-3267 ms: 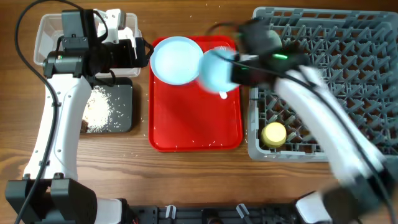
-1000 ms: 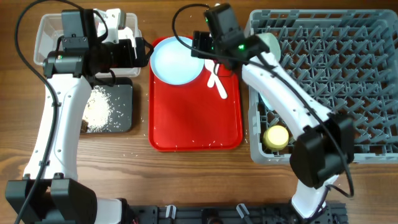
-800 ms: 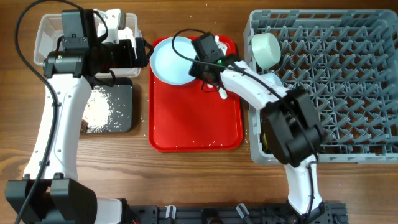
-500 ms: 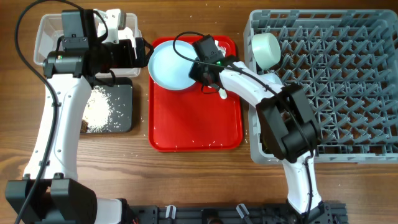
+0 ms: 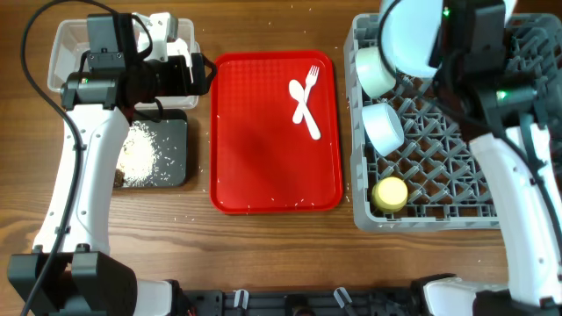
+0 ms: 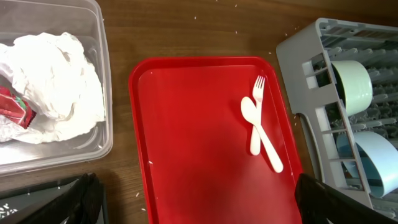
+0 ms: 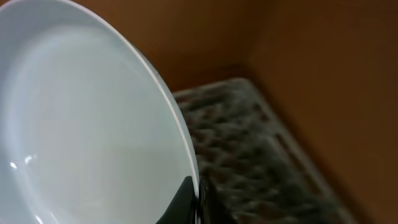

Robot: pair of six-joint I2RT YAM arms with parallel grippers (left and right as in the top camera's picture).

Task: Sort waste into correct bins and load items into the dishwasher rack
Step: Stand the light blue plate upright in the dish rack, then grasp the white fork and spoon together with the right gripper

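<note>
My right gripper (image 7: 198, 202) is shut on the rim of the pale blue plate (image 7: 81, 118) and holds it raised over the far left of the grey dishwasher rack (image 5: 492, 132); the plate also shows in the overhead view (image 5: 411, 33). The pale green bowl (image 5: 374, 70), pale blue bowl (image 5: 384, 127) and yellow cup (image 5: 389, 192) sit in the rack. The white fork and spoon (image 5: 305, 95) lie on the red tray (image 5: 263, 158). My left gripper (image 6: 193, 211) is open and empty above the tray's left edge, beside the clear tub (image 5: 66, 44).
The clear tub holds the white napkin (image 6: 59, 87) and the red wrapper (image 6: 12, 109). The black tray (image 5: 171, 154) in front of it holds rice scraps (image 5: 139, 151). Rice grains lie scattered on the wooden table around the red tray.
My right gripper has lifted the pale blue plate off the red tray and carried it right, above the rack. The left arm has not moved.
</note>
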